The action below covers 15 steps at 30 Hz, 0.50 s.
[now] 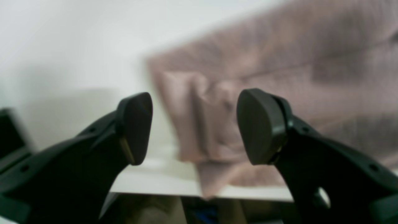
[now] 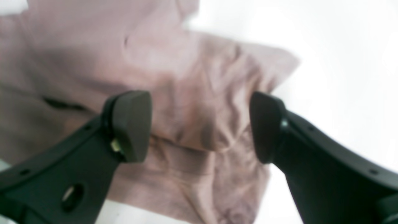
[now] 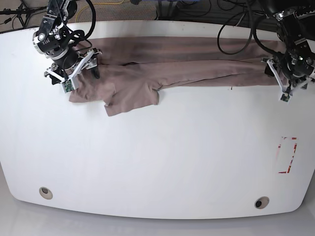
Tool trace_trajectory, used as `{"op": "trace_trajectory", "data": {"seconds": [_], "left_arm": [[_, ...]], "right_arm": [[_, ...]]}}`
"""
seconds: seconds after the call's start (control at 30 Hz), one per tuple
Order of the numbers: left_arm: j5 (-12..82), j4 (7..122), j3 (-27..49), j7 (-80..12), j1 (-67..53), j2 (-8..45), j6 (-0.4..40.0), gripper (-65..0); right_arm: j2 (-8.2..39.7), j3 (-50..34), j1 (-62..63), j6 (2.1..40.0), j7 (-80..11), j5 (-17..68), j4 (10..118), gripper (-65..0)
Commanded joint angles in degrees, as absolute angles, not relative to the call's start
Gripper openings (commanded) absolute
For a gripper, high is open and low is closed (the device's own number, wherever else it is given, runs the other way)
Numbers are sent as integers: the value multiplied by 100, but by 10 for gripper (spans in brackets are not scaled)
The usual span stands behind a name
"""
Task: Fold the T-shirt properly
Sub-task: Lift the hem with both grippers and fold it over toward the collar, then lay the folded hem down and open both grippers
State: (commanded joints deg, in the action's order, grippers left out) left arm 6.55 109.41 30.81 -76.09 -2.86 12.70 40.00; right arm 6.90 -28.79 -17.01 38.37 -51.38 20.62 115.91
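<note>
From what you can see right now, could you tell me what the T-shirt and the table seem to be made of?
The T-shirt looks like soft matte cloth, likely knit: it wrinkles and drapes limply. The table looks like a hard, smooth white board, perhaps laminate: flat and faintly glossy.

Looks like a robotics lab bench. Big white table (image 3: 162,157) with rounded corners, two round grommet holes (image 3: 45,192) near its front edge and red tape marks (image 3: 287,155) on the surface. Black cables (image 3: 236,22) trail off the back edge onto carpet (image 3: 118,4). Two arms are mounted at the far corners.
</note>
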Motion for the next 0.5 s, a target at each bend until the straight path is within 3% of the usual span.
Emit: {"op": "trace_trajectory", "data": {"seconds": [0.13, 0.37, 0.5], "left_arm": [[655, 11204, 3108, -7996, 40, 1262, 4000, -235], [418, 11055, 3116, -7969, -163, 1059, 4000, -237], [163, 10791, 3116, -7714, -497, 1024, 4000, -274]], "right_arm": [[690, -2844, -1613, 3785, -5138, 2422, 11591, -271], [655, -2484, -1508, 3776, -5138, 2492, 11231, -523], [673, -2308, -1508, 3776, -5138, 2299, 10923, -587]]}}
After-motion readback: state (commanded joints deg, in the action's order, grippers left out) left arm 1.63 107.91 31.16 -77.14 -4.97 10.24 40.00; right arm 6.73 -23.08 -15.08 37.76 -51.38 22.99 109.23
